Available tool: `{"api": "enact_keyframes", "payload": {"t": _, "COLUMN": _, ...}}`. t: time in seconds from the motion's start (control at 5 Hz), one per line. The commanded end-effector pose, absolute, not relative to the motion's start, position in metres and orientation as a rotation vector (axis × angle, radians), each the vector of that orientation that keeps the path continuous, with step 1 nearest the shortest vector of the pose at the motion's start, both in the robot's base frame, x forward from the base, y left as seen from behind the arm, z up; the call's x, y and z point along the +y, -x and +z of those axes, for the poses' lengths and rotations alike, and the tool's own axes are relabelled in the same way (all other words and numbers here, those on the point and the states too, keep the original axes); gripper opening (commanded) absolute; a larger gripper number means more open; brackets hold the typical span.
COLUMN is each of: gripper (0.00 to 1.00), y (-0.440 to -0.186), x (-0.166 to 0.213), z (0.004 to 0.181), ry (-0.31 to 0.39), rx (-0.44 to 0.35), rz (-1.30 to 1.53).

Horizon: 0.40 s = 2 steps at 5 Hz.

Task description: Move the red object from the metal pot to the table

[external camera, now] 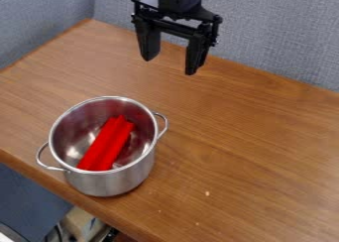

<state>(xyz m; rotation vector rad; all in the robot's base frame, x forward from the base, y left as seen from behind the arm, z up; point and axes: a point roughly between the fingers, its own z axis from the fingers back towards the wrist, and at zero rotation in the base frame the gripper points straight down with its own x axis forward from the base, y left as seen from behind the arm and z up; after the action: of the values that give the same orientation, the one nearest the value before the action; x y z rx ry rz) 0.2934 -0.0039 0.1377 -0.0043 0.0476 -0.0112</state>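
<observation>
Grey-blue wall [265, 28] behind

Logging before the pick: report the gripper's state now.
Gripper: open, empty, above the table, away from the pot.

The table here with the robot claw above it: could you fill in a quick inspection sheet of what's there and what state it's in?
Surface: brown wood-grain table, bare apart from the pot.
Job's things: red object lies inside the metal pot, near the table's front-left edge.
Clutter: nothing seen.
Grippers: gripper open, pointing down, empty, hanging above the table's far side, well apart from the pot.
Cables: nothing seen.
Surroundings: grey wall behind.
</observation>
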Motion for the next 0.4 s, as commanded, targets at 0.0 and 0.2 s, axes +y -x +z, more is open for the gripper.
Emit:
{"api": "enact_keyframes", "payload": {"t": 0.0, "gripper": 1.00, "y": -0.291, "x": -0.004, "z": 0.131, "ry": 0.006, "rx": 0.065, "rz": -0.009}}
{"api": "enact_keyframes", "payload": {"t": 0.2, "gripper": 1.00, "y": -0.264, "x": 0.000, "z": 0.122, "ry": 0.000, "rx": 0.087, "rz": 0.008}}
